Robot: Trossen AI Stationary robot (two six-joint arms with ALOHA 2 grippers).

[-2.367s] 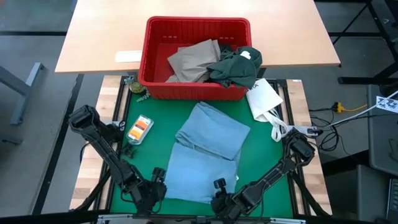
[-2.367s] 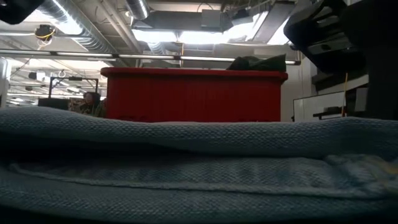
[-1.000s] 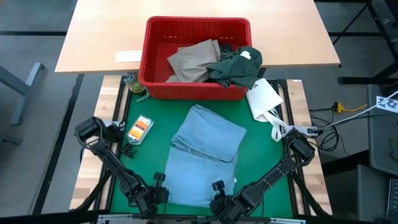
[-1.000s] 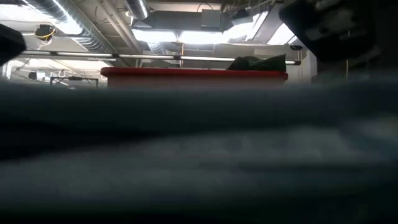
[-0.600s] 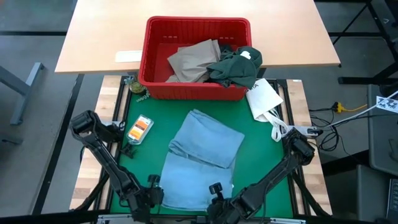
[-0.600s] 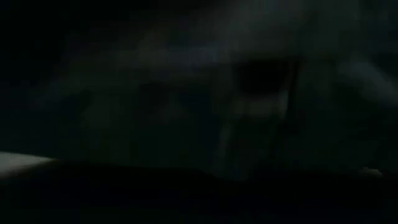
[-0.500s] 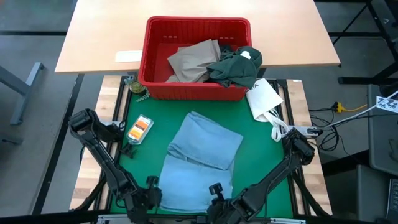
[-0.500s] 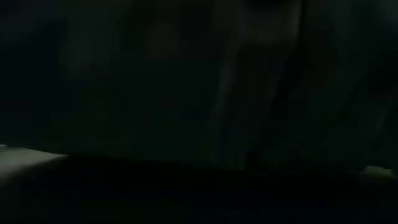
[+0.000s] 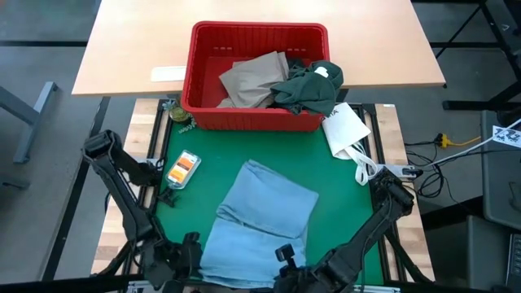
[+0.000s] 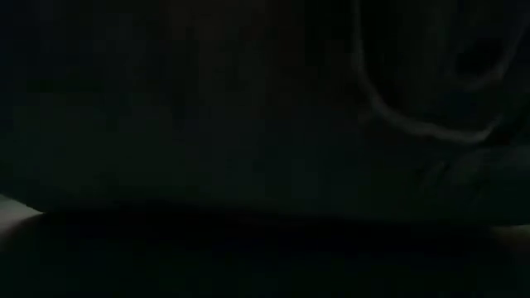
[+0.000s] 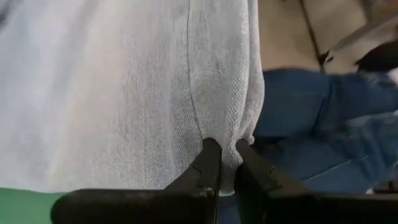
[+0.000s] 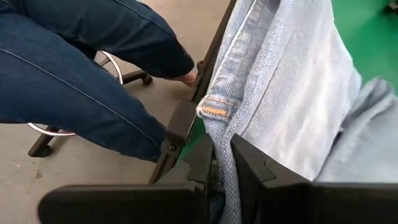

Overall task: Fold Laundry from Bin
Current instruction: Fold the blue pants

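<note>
From above, the light blue garment (image 9: 259, 220) lies on the green mat (image 9: 342, 195) at about 6 o'clock of the counter (image 9: 122, 45), its near edge drawn to the counter's front rim. The left gripper (image 9: 189, 251) sits at the garment's 7 o'clock corner and the right gripper (image 9: 285, 262) at its 5 o'clock corner. The red bin (image 9: 256, 75) stands at 12 o'clock, holding tan khaki trousers (image 9: 252, 80) and a dark green garment (image 9: 309, 88) that spills over its right rim. A white packet (image 9: 346, 129) lies at 2 o'clock of the mat, and a small orange item (image 9: 182, 168) at 9 o'clock.

Only the wrist views settle the grips. The left wrist view shows the left gripper (image 11: 223, 163) pinching the garment's (image 11: 124, 93) hem between nearly closed fingers (image 11: 208, 165). The right wrist view shows the right gripper (image 12: 221, 163) pinching the seamed edge, near an orange stitched tab. Both also show a seated person's jeans-clad legs (image 12: 74, 81) beyond the counter's edge, unseen from above.

The low view is almost wholly dark; nothing in it can be told.
</note>
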